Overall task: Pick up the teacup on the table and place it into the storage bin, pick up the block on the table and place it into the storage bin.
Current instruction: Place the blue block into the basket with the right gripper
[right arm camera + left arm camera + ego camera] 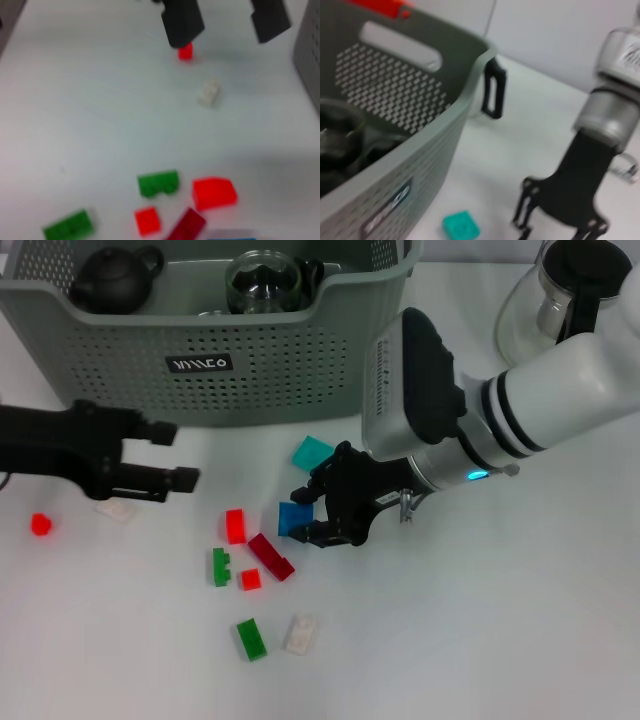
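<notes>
The bin (120, 340) fills the far left of the table (520, 620), dipped front rim toward me. Inside it sit a dark teapot (112, 278) at the left and a glass vessel (262, 280) toward the middle; I can't see a teacup anywhere on the table, so I judge the block step is what remains.

My right gripper (315, 515) is low over the table in front of the bin's right end, its fingers set either side of the blue block (294, 518), which lies just at its left tip. Whether they are pressing on it yet I cannot tell. From there the bin lies straight away, far and slightly left.

My left gripper (165, 455) hangs spread and empty at the left, near the bin's front wall.

A teal block (311, 451) lies between the blue one and the bin; smaller red, green and white pieces are scattered nearer.
</notes>
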You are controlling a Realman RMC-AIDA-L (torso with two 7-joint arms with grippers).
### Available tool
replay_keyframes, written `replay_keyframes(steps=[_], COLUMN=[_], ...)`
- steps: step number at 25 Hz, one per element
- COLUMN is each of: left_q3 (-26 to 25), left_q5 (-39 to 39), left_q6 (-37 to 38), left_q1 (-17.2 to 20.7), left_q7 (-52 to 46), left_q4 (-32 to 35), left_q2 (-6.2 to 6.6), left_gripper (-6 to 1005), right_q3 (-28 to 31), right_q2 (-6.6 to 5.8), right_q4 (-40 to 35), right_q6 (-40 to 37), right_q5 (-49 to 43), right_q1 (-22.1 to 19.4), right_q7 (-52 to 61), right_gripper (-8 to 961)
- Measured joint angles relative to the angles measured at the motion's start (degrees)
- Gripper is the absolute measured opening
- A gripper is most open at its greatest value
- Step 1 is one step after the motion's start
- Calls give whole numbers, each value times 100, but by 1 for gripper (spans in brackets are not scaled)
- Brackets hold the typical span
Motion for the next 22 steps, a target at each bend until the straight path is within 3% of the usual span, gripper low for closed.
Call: replay_keyframes(steps=[6,12,17,22], left_q3=[-199,-179,-232,-258], left_q5=[314,720,800,796], left_q6=[109,106,44,38], left_q1=[92,46,138,82], left_q7=[34,106,239,332], left_q4=[44,44,14,16], left_q2=[20,9,0,-55], left_gripper=[754,754,754,754], right_q3=[736,1627,2123,2696], right_q2=[-74,-6,13,23], right_q4=[-920,-2280,-3489,-3622], right_q6=[-955,-1901,-1906,-1568], right_q5=[-503,-1234,-1760,-2201], right_q1=[-333,-355,-2,561], right_q7=[696,1777,2825,3315], right_gripper=[418,417,418,418])
